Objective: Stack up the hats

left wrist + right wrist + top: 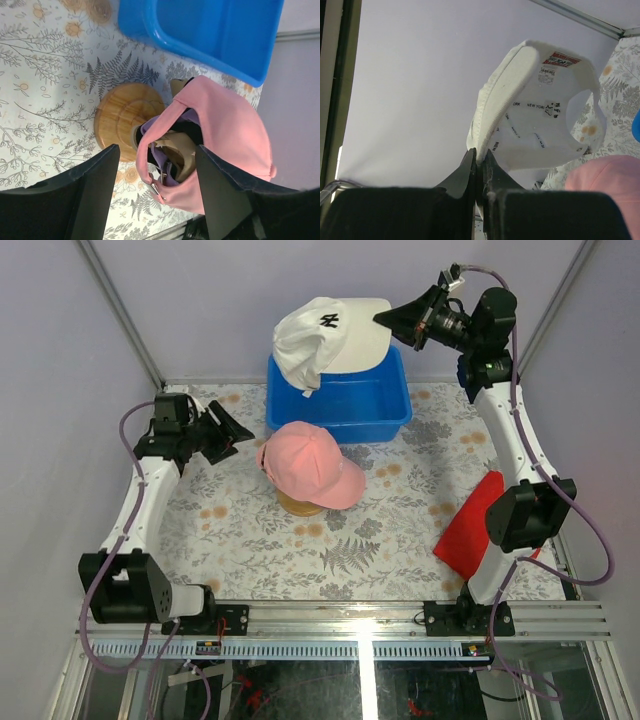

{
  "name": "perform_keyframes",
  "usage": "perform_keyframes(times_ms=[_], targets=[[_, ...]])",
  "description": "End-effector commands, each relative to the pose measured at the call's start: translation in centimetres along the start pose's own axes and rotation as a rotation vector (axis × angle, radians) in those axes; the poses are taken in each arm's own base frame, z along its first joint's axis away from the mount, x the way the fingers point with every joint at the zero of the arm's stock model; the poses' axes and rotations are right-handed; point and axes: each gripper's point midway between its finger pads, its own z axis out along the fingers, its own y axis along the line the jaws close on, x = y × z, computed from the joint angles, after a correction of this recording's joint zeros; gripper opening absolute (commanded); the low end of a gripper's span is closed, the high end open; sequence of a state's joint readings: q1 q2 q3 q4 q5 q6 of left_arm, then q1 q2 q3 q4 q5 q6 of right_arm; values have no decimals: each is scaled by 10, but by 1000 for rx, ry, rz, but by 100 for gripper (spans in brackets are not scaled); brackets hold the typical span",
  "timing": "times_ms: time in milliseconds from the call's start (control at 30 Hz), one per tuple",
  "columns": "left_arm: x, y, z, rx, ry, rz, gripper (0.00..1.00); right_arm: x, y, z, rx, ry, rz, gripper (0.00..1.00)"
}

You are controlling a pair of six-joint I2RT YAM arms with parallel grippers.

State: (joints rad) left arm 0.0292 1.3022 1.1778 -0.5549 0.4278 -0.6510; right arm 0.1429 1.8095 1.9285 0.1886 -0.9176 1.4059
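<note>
- The white cap is held up in the air over the blue bin, with its brim pinched tight by the fingers of the right gripper.
- The pink cap is sat on top of the pile on the wooden dome, and a lavender cap can be seen peeking out underneath.
- The left gripper is moving in towards the pile, fingers spread, nothing held.
- Handling-wise, the white cap is probably light and floppy. The crown sags, so it's likely best gripped by the stiffer brim.

Cap stack on stand at centre, tub just behind, lone cap above tub, cloth at right.
</note>
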Motion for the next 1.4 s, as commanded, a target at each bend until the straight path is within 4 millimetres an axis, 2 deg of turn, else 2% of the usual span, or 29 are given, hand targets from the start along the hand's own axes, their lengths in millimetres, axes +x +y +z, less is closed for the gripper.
perform_keyframes(times_ms=[0,200,733,867,1067,1100,1133,1167,1367], targets=[[6,-5,10,77,69,48,62,0,51,-10,-95,-12,-94,0],[15,10,29,60,114,37,61,2,52,-12,-92,-17,-89,0],[39,13,57,56,173,42,58,4,50,-13,-96,-25,-55,0],[44,20,67,44,177,33,44,8,45,-12,-99,-33,-22,0],[61,35,80,28,213,7,15,42,37,9,-109,-30,30,0],[65,38,81,25,219,4,12,47,29,14,-109,-37,54,0],[67,41,80,21,223,-1,9,55,36,13,-129,-45,55,0],[69,43,80,17,223,-4,8,61,33,16,-134,-51,71,0],[82,51,71,4,227,-16,6,80,30,25,-195,-95,108,0]])
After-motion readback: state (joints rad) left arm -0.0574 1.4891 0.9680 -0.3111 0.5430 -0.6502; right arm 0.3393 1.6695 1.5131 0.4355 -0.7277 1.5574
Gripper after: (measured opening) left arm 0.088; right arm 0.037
